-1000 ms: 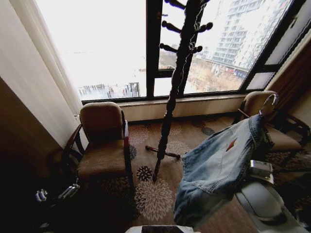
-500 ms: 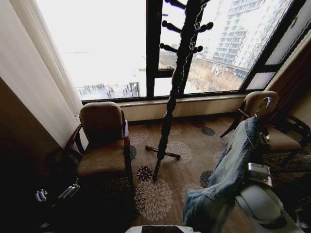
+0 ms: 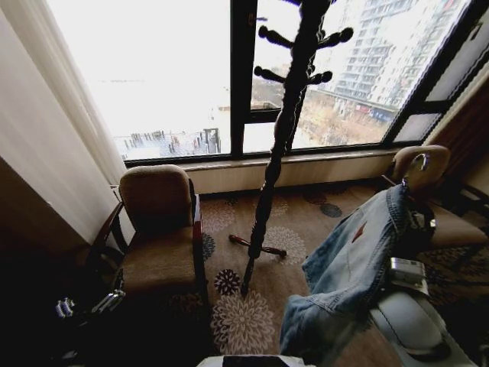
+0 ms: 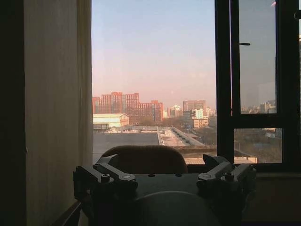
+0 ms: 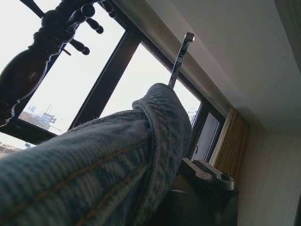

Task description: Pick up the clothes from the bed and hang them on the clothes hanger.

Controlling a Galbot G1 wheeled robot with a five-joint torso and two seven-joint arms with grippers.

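The clothes, a light-blue denim jacket, hang in the air at the right, above the carpet. The metal hook of the clothes hanger sticks up out of the collar; the rest of the hanger is hidden inside the denim. My right gripper sits just under the collar, shut on the clothes, its fingers mostly covered by cloth. The right wrist view has the denim draped across it, with the hook rising above. My left gripper stays low at the left, open with nothing in it. The bed is out of view.
A tall dark wooden coat stand with pegs rises in the middle, in front of the window. A brown armchair stands to its left and another behind the jacket at the right. Patterned carpet lies between them.
The jacket has swung round on my right gripper: broad, then edge-on, now broad again. The whole picture has shifted slightly, so the camera has moved. The left arm is still.
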